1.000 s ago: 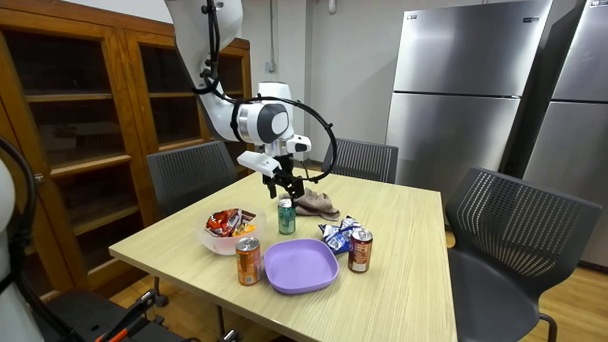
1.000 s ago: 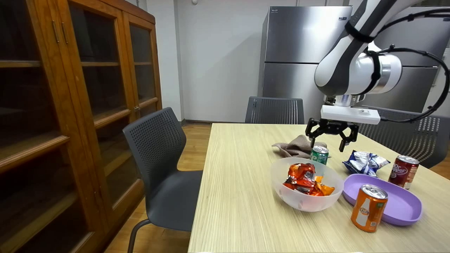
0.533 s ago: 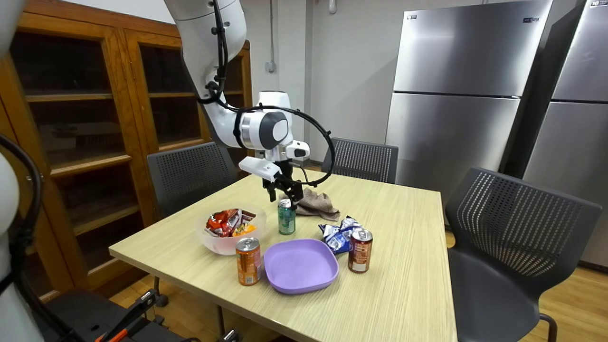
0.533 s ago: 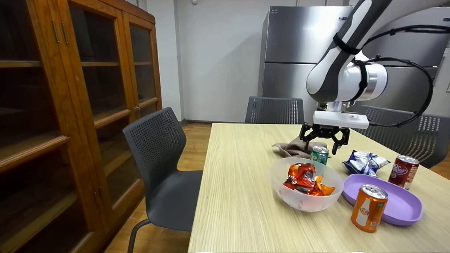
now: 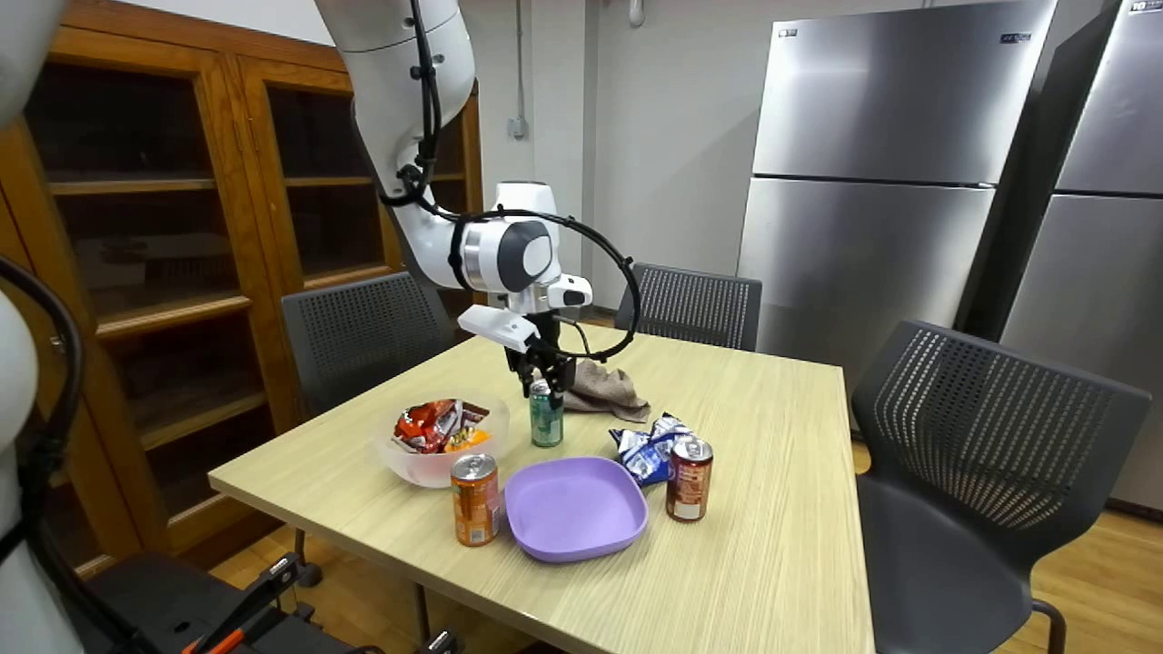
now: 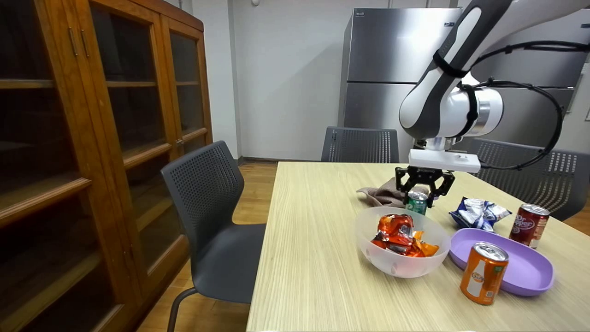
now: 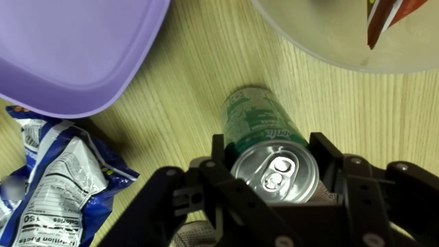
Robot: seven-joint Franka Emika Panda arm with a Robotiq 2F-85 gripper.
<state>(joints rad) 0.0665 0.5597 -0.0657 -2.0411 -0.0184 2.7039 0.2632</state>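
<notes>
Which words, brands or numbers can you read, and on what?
"Sprite": green can, upside down in the wrist view.
"Dr Pepper": dark red can, in an exterior view.
"Nutrition Facts": blue packet, also upside down.
"Calories 150": same packet.
"10": refrigerator at an exterior view's edge.
Too small or blurred: the rest, including print on the orange can, red packet and other refrigerator.

Green can (image 7: 262,120): marked "Sprite", inverted in the wrist view. Blue snack bag (image 7: 61,192): "Nutrition Facts" and "Calories 150", likewise inverted. Dark red can (image 6: 529,226): marked "Dr Pepper". Sticker (image 5: 1146,5) on refrigerator (image 5: 1090,282): "10". Orange can (image 6: 485,274): logo not clearly legible.
</notes>
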